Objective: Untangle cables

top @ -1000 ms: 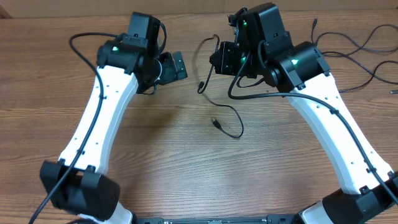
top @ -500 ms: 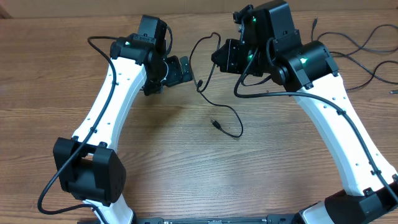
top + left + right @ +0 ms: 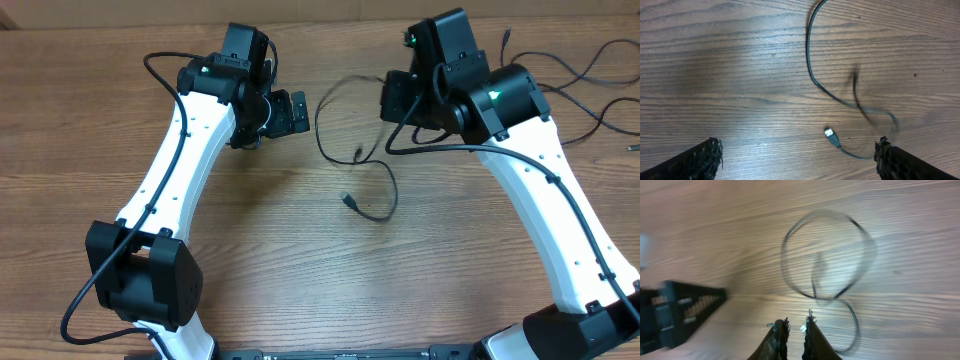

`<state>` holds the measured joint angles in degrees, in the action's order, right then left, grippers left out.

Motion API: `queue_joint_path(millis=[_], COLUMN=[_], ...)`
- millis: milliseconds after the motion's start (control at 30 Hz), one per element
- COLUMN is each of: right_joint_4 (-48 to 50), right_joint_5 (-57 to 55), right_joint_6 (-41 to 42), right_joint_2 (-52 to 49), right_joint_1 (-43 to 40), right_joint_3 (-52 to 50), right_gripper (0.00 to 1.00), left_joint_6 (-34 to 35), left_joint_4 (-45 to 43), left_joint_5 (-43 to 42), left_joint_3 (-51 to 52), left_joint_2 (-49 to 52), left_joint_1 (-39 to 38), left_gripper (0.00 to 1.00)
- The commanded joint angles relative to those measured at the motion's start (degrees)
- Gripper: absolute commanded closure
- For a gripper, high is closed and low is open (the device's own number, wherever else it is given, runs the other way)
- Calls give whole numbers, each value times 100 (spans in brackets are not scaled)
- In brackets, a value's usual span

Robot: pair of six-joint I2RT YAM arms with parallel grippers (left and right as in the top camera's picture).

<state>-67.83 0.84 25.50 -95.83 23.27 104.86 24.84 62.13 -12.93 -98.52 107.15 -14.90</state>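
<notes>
A thin black cable (image 3: 322,135) lies in a loose loop on the wooden table between my two grippers, and its plug (image 3: 347,200) rests toward the front. My left gripper (image 3: 290,110) hangs wide open to the loop's left. In the left wrist view the cable (image 3: 812,75) curves across the wood, its plug (image 3: 829,133) lying between the spread fingers of the left gripper (image 3: 799,152). My right gripper (image 3: 395,98) hovers at the loop's right. In the right wrist view its jaws (image 3: 796,322) stand slightly apart with nothing between them, and the blurred cable (image 3: 866,235) lies beyond.
Several more thin black cables (image 3: 580,70) trail across the table's back right corner. A small plug end (image 3: 632,148) shows at the right edge. My left gripper's black finger (image 3: 685,310) shows at the left of the right wrist view.
My right gripper shifted right, parted its jaws a little and let go of the cable, which dropped into a loop on the table. The left arm swung right, then held still.
</notes>
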Motion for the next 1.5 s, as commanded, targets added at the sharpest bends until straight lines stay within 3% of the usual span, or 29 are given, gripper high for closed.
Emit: queue_joint_path(millis=[0, 100, 167, 367, 533, 867, 1067, 1167, 1267, 1467], right_joint_4=[-273, -413, -407, -332, 83, 695, 999, 1082, 1084, 1073], right_joint_5=[-1034, -1180, -1176, -1126, -828, 74, 76, 131, 564, 732], right_joint_6=[-7, -7, -7, -7, -136, -2710, -2885, -3025, -3773, -4264], right_joint_2=[197, 195, 195, 98, -125, -1270, -1738, -1902, -2127, -2437], right_joint_1=[-22, -22, -20, -20, -20, -20, -20, -20, -15, -15], right_joint_3=[46, -83, -201, -463, -817, -1357, -1375, -1377, -1379, -1392], right_gripper=[88, 86, 74, 54, 51, 44, 16, 9, 9, 10], left_joint_6=[-129, -129, -129, -129, -125, -17, -35, -223, -236, -238], left_joint_4=[26, 46, 46, 63, 59, 103, 485, 564, 557, 557], left_joint_5=[-46, -46, -48, -46, -46, -83, -479, -623, -597, -597], left_joint_3=[-61, -61, -61, -61, -61, -66, -76, -76, -76, -74], left_joint_2=[81, 81, 81, 81, 81, 76, -39, -131, -173, -166], left_joint_1=[35, 35, 35, 35, 28, 107, 564, 785, 940, 973], left_gripper=[0, 0, 0, 0, 0, 0, 1, 0, 0, 0])
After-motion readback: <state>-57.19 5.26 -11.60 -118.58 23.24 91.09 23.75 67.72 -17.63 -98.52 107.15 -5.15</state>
